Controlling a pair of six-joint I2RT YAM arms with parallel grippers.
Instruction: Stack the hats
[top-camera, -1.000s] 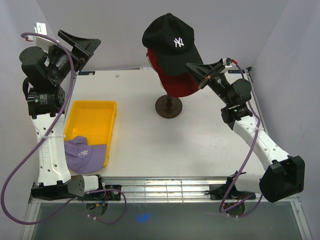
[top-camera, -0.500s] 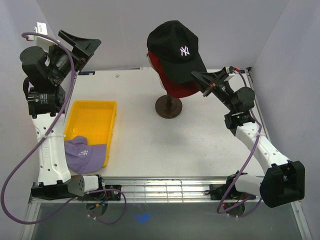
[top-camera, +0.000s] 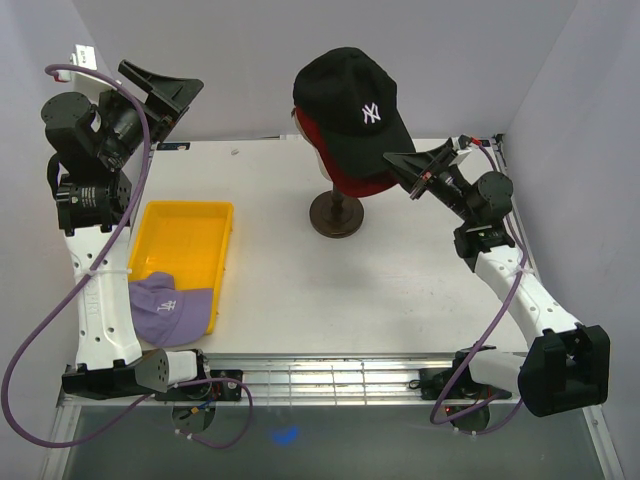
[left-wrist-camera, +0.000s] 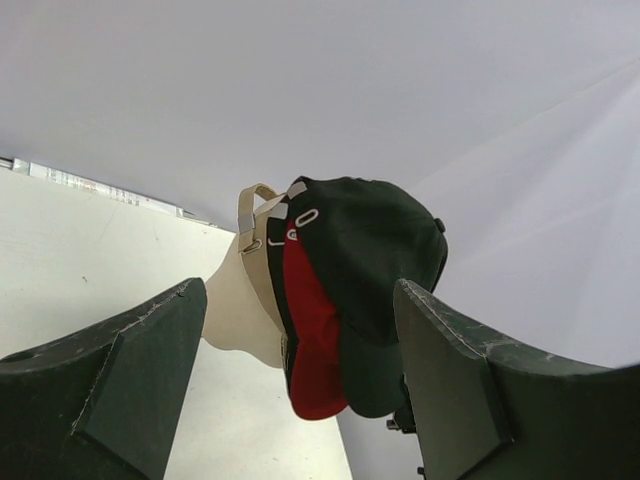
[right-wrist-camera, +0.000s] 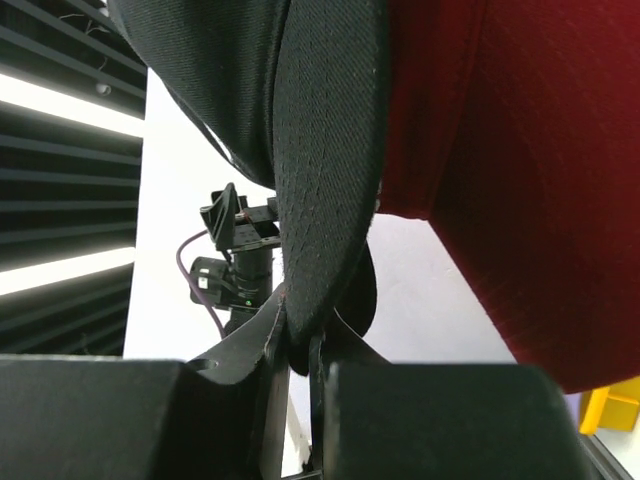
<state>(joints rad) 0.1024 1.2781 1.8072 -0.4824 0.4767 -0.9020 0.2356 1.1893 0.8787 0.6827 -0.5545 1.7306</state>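
A black hat with an NY logo (top-camera: 350, 100) sits on top of a red hat (top-camera: 358, 181) on the cream mannequin head. My right gripper (top-camera: 396, 160) is shut on the black hat's brim (right-wrist-camera: 330, 150), pinched between its fingers (right-wrist-camera: 262, 345), with the red hat (right-wrist-camera: 480, 150) just beside. In the left wrist view the black hat (left-wrist-camera: 370, 250), the red hat (left-wrist-camera: 315, 345) and a tan strap (left-wrist-camera: 250, 212) show stacked on the head (left-wrist-camera: 240, 310). A lavender hat (top-camera: 165, 305) lies at the tray's near end. My left gripper (top-camera: 165, 90) is raised at the far left, open and empty.
The head's dark round stand (top-camera: 337, 212) rests on the white table near the back middle. A flat yellow tray (top-camera: 188, 228) lies at the left beside the left arm. Grey walls close in the back and both sides.
The black hat has shifted right and down over the red hat, its logo turning toward the right, as my right gripper moved with its brim. The left arm has not moved.
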